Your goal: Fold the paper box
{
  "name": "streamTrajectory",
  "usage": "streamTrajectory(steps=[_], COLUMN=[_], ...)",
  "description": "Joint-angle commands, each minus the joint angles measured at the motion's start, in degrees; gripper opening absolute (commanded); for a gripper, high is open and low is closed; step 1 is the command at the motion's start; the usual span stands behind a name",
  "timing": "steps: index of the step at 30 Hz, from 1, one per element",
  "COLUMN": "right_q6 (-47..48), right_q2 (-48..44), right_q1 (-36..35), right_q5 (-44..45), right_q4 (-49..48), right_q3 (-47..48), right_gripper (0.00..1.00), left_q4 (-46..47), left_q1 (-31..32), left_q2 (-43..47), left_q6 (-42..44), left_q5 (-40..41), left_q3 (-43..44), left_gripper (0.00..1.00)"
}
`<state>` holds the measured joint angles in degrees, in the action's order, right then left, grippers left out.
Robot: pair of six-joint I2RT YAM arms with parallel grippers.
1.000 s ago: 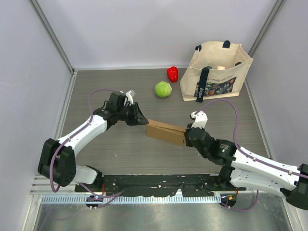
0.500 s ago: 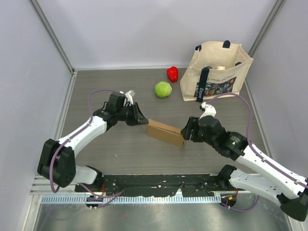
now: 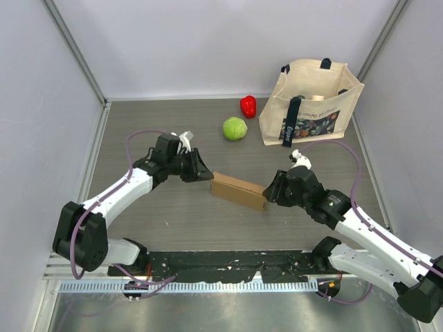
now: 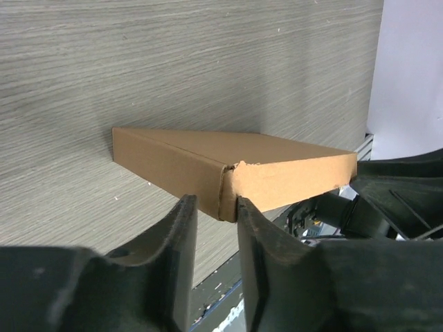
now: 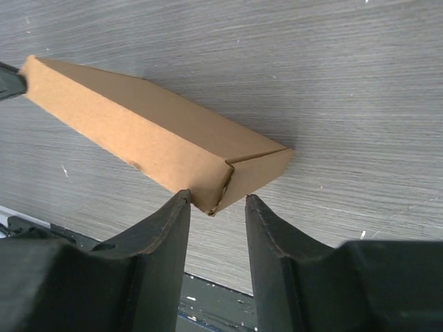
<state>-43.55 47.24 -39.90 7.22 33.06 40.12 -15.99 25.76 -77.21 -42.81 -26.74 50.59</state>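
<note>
Left gripper (image 3: 205, 173), seen from above, stands slightly open at the left end of the paper box (image 3: 239, 191). The right gripper (image 3: 268, 190) sits at the opposite end with its jaws parted, clamping nothing. The box lies low and closed in the middle of the counter (image 3: 173, 221), well apart from the tote bag (image 3: 311, 104), the green cabbage (image 3: 234, 128) and the red pepper (image 3: 248, 106). With neither end held, the box could swivel on the counter if the right side pushes off-centre.

In the left wrist view, the left gripper (image 4: 217, 206) stands slightly open around a corner of the paper box (image 4: 228, 146), where a long wall meets the end flap. That seam looks slightly ragged and gapes a little. A hard squeeze could crush the corrugated edge, and a pull could spring the flap out.

In the right wrist view, the right gripper (image 5: 217, 200) straddles the far corner, its black fingers (image 5: 166, 228) just clear of the card on both sides. The paper box (image 5: 138, 131) is plain matt brown cardboard, a flat slab with sharp creases and a small scuff on its long side. The counter (image 5: 332, 83) is grey wood-grain laminate and looks slick. Closing here off the corner would likely dent the card or nudge the box out from between the left fingers.
</note>
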Motion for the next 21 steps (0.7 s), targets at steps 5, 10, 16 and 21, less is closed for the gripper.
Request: streamTrajectory(steps=[5, 10, 16, 21], right_q6=[1.2, 1.9, 2.7, 2.9], right_q2=[-1.4, -1.5, -1.9, -1.5], right_q1=[0.7, 0.7, 0.8, 1.0], right_q5=[0.3, -0.5, -0.4, -0.9], right_q4=[-4.6, -6.0, -6.2, -6.3], right_q3=[-5.7, -6.6, -6.4, -5.9], right_gripper=[0.31, 0.27, 0.25, 0.22], left_q4=[-1.8, -0.7, 2.8, 5.3], left_q1=[-0.5, -3.8, -5.6, -5.6], left_q2=[2.2, 2.8, 0.3, -0.8], left_q6=[0.8, 0.0, -1.4, -2.3], left_q5=[-0.7, -6.2, -12.4, -13.5], left_q3=[0.8, 2.5, 1.7, 0.3], left_gripper=[0.53, 0.56, 0.46, 0.4])
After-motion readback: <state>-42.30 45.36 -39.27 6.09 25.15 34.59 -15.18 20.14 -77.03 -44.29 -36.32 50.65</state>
